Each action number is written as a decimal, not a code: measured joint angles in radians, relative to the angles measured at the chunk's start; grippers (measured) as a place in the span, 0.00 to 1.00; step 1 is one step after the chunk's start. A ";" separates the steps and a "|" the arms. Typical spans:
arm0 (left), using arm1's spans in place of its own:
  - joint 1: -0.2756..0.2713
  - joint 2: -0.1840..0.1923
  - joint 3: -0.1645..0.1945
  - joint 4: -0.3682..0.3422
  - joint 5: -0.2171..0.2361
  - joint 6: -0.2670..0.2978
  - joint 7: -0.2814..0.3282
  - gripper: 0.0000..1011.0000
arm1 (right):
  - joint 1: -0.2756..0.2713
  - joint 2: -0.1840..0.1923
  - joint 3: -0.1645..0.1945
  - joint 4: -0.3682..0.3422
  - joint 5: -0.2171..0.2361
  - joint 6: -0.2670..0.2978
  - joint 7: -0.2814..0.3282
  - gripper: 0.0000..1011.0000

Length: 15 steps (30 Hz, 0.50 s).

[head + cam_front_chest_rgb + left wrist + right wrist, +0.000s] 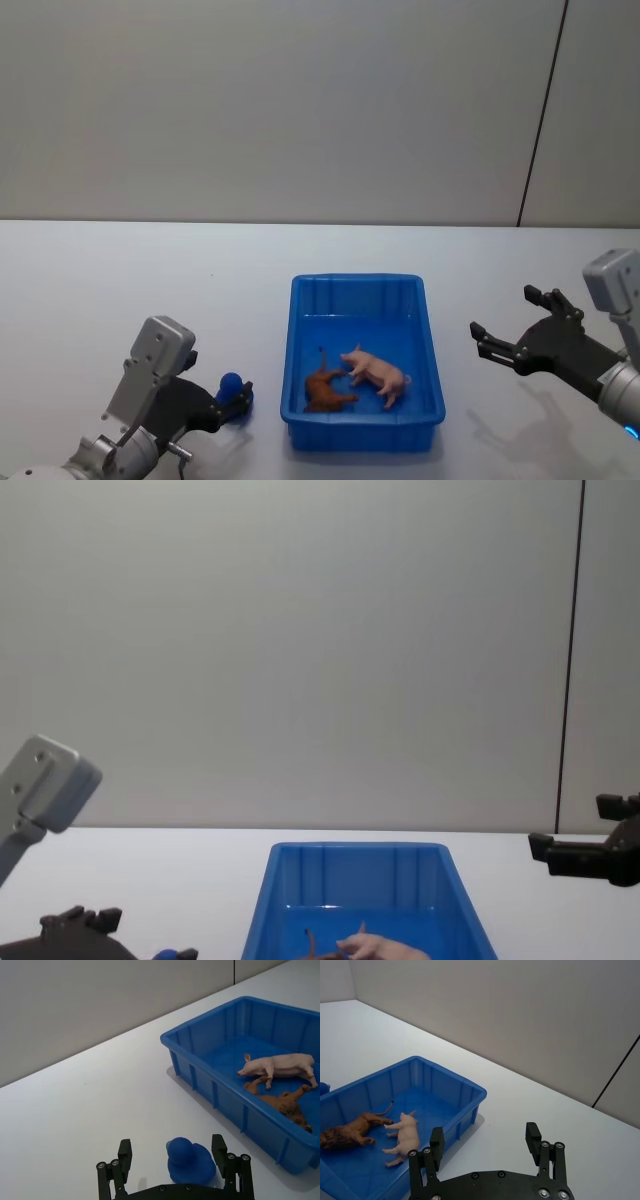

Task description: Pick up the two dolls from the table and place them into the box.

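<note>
Nearest the head camera, the left gripper (232,398) is seen low on the white table (120,290), fingers spread around a small blue duck toy (190,1161) without clamping it. Just right of it sits the blue box (300,330). Both dolls are already inside: the pink doll (378,373) and the brown doll (325,392) lie side by side, touching, on its near floor. Both are judged light and rigid, best gripped across the torso, never the thin legs. Right of the box, the right gripper (512,330) is held spread and empty
</note>
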 joint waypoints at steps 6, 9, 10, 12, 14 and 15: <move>-0.018 -0.009 0.000 0.041 0.017 0.001 -0.042 0.99 | 0.000 0.000 0.000 0.000 0.000 0.000 0.000 0.99; -0.024 -0.013 0.001 0.052 0.022 0.000 -0.057 0.99 | 0.000 0.000 0.000 0.000 0.000 0.000 0.000 0.99; -0.029 -0.015 0.001 0.061 0.025 0.000 -0.066 0.99 | 0.000 0.000 0.000 0.000 0.000 0.000 0.000 0.99; -0.033 -0.018 0.001 0.069 0.028 -0.001 -0.075 0.99 | 0.000 0.000 0.000 0.000 0.000 0.000 0.000 0.99; -0.037 -0.020 0.001 0.076 0.030 -0.002 -0.084 0.99 | 0.000 0.000 0.000 0.000 0.000 0.000 0.000 0.99; -0.041 -0.022 0.001 0.082 0.032 -0.002 -0.091 0.99 | 0.000 0.000 0.000 0.000 0.000 0.000 0.000 0.99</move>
